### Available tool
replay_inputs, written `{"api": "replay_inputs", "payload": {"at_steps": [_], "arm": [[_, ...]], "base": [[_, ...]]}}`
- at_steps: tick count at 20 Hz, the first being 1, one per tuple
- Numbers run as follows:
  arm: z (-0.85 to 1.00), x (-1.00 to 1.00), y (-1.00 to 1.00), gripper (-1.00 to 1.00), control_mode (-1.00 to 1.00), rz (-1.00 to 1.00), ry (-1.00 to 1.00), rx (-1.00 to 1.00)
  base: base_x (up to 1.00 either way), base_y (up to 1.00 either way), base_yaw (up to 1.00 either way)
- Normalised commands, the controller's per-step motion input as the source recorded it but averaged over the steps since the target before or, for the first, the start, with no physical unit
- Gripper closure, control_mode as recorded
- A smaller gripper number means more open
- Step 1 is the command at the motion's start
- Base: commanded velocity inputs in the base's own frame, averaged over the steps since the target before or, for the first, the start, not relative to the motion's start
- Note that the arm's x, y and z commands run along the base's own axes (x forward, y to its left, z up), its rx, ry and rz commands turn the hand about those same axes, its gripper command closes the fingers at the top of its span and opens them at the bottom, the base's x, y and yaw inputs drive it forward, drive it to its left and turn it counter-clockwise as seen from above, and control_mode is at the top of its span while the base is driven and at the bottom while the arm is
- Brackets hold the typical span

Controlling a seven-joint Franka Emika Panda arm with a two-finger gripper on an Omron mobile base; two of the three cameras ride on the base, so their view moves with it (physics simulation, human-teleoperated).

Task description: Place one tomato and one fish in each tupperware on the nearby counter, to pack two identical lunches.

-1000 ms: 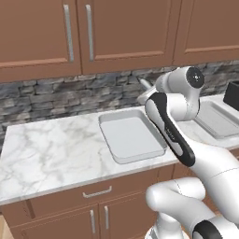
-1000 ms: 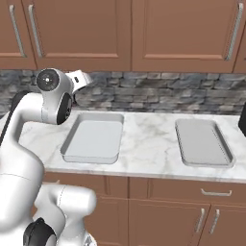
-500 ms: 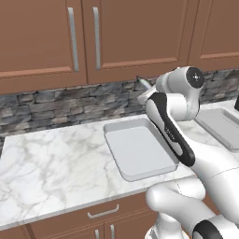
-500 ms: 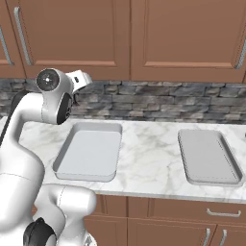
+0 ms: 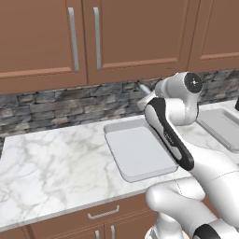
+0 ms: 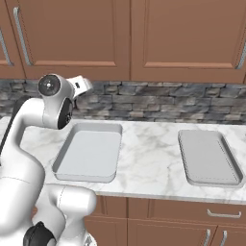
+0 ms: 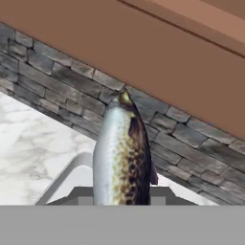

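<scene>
The hand (image 7: 122, 201) is clenching a dark silvery fish (image 7: 122, 153), its two finger tips pressing the flanks near one end while the rest of the body is projecting forward toward the stone backsplash (image 7: 57, 76). In the left base view the hand (image 5: 142, 88) is riding high above the far rim of the nearer tupperware (image 5: 135, 154), with the fish showing as a small sliver at its tip. That tray is lying bare on the marble surface (image 5: 51, 158); the second tupperware (image 6: 209, 158) is sitting well apart along the same surface and is also holding nothing yet. Wooden wall cabinets (image 6: 129, 38) are hanging above.

Handling, as a judgement: the fish is appearing light, slim and glossy, hence likely slippery; a grip across the thickest part of the body, rather than the tapering end, is looking more secure against pivoting. The tray's raised rim is offering a wide, forgiving target for release.
</scene>
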Motion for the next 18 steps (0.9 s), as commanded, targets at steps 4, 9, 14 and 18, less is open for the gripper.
{"api": "replay_inputs", "payload": {"at_steps": [4, 9, 14, 18], "arm": [[-0.52, 0.00, 0.03, 1.00, -1.00, -0.02, 0.00, -0.02], [-0.61, 0.00, 0.07, 1.00, -1.00, -0.02, 0.00, -0.02], [-0.58, 0.01, 0.07, 1.00, -1.00, -0.05, 0.06, 0.00], [-0.44, 0.04, 0.06, 1.00, -1.00, -0.08, 0.10, 0.00]], "base": [[0.00, 0.00, 0.00], [0.00, 0.00, 0.00], [0.00, 0.00, 0.00], [0.00, 0.00, 0.00]]}}
